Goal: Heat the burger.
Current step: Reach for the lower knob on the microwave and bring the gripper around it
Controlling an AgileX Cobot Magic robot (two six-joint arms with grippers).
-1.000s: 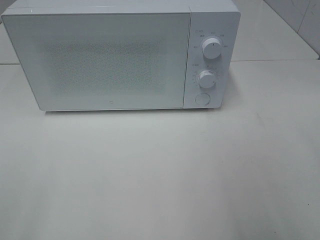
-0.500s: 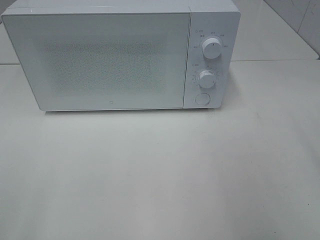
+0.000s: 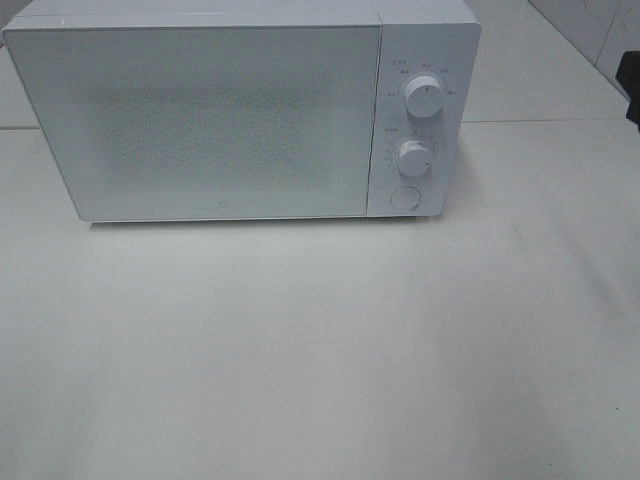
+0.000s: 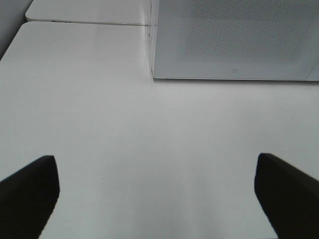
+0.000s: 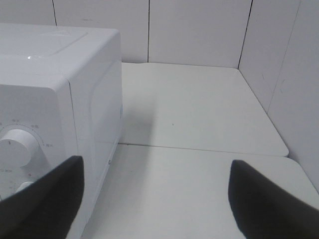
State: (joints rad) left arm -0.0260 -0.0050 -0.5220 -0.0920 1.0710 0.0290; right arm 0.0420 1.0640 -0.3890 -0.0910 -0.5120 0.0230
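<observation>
On the white bench (image 3: 320, 350), a closed microwave (image 3: 240, 112) and two empty tools.

At the back of the bench stands the white microwave, its frosted door (image 3: 195, 120) shut, so what it holds cannot be told; the burger shows in no view. On the panel right of the door sit an upper knob (image 3: 424, 98), a lower knob (image 3: 413, 157) and a round button (image 3: 403, 197). The left tool (image 4: 155, 164) hangs over bare bench before the door's left lower corner, fingers spread wide, nothing between them. The right tool (image 5: 157, 167) is level with the knob side of the microwave, fingers likewise wide apart and empty.
</observation>
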